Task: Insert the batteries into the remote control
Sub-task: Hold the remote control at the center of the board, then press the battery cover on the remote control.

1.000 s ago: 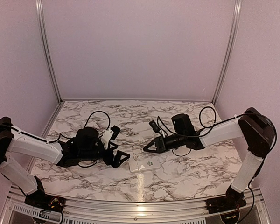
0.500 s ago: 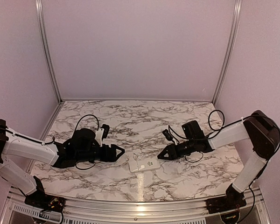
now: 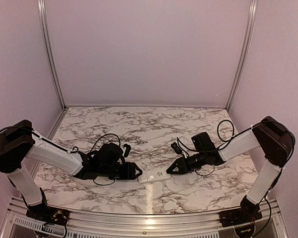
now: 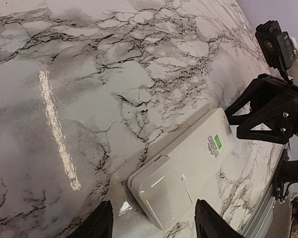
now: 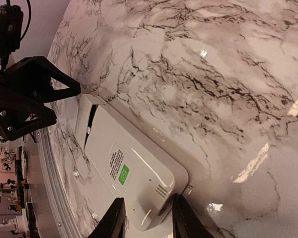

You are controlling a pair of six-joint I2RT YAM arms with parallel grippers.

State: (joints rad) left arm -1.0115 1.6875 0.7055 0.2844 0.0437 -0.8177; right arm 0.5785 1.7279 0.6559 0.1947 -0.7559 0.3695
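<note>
Marble table (image 3: 139,124): left pincer (image 3: 138,172) and right pincer (image 3: 170,170) reach low, flanking remote control (image 3: 156,175).

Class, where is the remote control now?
Top view: the remote control lies near the front edge of the table, between the left gripper and the right gripper.
</note>
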